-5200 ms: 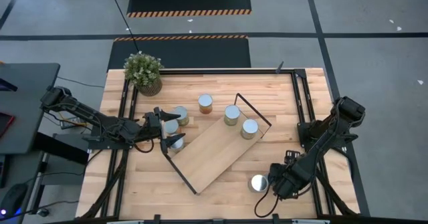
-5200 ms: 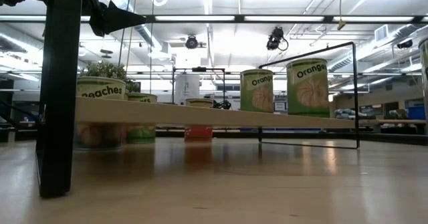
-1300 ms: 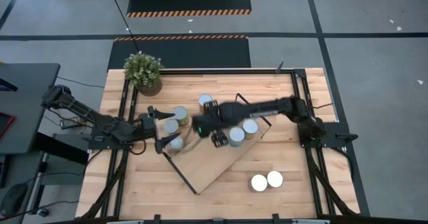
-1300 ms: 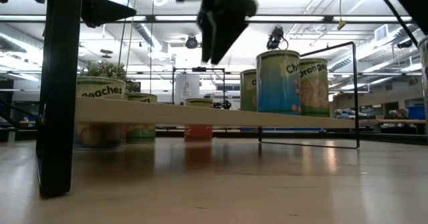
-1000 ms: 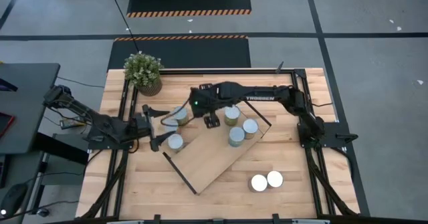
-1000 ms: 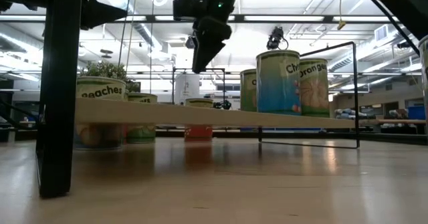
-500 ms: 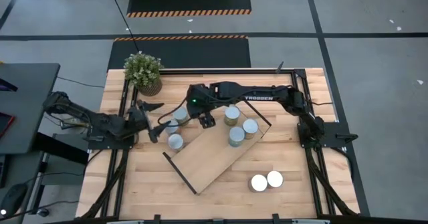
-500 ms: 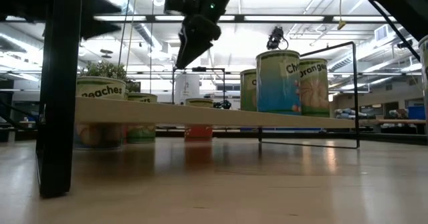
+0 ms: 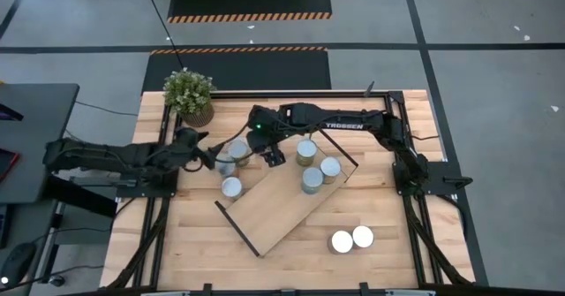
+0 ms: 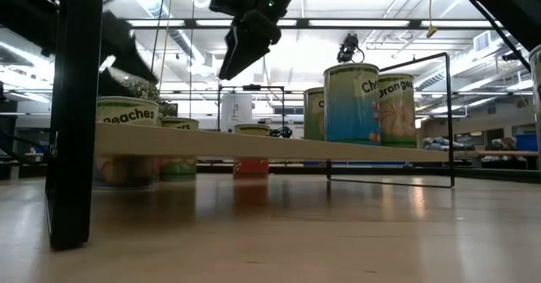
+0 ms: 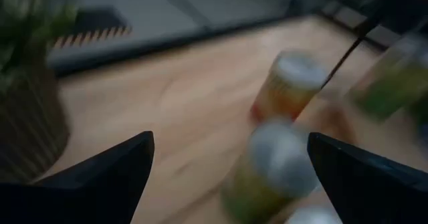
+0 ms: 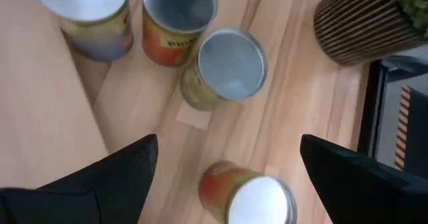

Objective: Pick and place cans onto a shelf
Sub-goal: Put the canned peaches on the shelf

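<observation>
The table (image 9: pixel 291 243) carries the shelf (image 9: pixel 274 209), which lies diagonally mid-table. Three cans (image 9: pixel 312 179) stand at its far right end, four more cluster off its far left end by the plant (image 9: pixel 189 94), and two sit near right on the table. My right jaws (image 9: pixel 273 157) hover open and empty above that cluster. My left jaws (image 9: pixel 208 155) gape empty beside it.
</observation>
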### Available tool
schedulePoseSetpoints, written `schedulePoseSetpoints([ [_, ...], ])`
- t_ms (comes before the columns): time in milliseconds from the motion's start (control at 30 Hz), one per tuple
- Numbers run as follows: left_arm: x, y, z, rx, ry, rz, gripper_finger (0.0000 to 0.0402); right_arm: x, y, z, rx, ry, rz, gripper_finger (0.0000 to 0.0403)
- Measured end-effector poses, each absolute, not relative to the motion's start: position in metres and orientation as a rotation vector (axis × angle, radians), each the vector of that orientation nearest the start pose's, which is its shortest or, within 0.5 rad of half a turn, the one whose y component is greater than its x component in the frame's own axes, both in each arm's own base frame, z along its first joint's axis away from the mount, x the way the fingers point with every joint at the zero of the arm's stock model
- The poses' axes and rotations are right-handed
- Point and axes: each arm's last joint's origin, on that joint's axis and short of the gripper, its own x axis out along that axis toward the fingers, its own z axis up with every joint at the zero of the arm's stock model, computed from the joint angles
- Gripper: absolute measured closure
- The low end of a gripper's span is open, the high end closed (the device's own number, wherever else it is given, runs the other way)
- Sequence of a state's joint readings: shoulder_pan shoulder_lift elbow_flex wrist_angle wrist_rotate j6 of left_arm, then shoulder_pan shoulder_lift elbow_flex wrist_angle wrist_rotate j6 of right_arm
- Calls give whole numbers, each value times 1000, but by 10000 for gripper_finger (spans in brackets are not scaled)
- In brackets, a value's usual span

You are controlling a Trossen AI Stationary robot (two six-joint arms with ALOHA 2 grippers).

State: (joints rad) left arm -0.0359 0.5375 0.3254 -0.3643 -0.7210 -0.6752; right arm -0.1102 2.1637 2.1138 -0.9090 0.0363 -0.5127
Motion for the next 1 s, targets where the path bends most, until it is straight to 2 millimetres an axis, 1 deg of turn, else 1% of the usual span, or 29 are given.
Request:
schedulePoseSetpoints([
  [67, 120, 19, 194, -433, 355, 842, 2, 469, -48, 282, -449, 980, 133, 29],
  [133, 121, 23, 193, -453, 377, 864, 2, 469, -42, 275, -463, 995, 156, 29],
  [233, 124, 30, 187, -463, 440, 885, 2, 470, -38, 271, -495, 1006, 142, 29],
  [400, 131, 42, 177, -489, 543, 902, 2, 467, -44, 269, -508, 1051, 104, 29],
  [500, 137, 49, 172, -509, 585, 871, 2, 464, -48, 268, -499, 1081, 103, 29],
  [633, 145, 57, 167, -531, 607, 837, 2, 460, -57, 267, -479, 1114, 92, 29],
  [800, 154, 60, 164, -525, 612, 763, 2, 457, -65, 266, -443, 1144, 69, 29],
  [867, 157, 61, 164, -514, 602, 755, 2, 457, -65, 263, -441, 1141, 66, 29],
  [1000, 163, 62, 162, -500, 592, 738, 2, 457, -58, 255, -452, 1162, 91, 29],
])
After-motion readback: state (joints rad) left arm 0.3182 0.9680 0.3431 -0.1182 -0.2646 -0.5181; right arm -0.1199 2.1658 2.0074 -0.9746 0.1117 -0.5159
